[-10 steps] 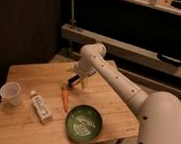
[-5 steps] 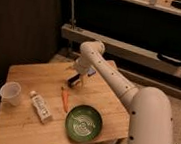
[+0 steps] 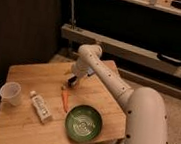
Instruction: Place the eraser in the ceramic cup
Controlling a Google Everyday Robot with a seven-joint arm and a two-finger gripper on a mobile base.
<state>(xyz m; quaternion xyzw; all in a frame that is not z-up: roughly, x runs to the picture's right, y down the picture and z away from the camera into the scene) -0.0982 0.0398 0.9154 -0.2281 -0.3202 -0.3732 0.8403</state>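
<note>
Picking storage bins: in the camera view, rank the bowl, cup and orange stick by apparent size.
1. bowl
2. cup
3. orange stick, about as long as the cup is tall but thinner
The gripper hangs just beyond the stick's far end.

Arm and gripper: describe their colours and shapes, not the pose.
The arm is off-white and smooth, built of thick rounded tubular segments that narrow toward a bulbous joint. Small dark holes dot it, and a cable shows at the lower right. The gripper, small and dark, sits over the table just beyond the orange stick.
</note>
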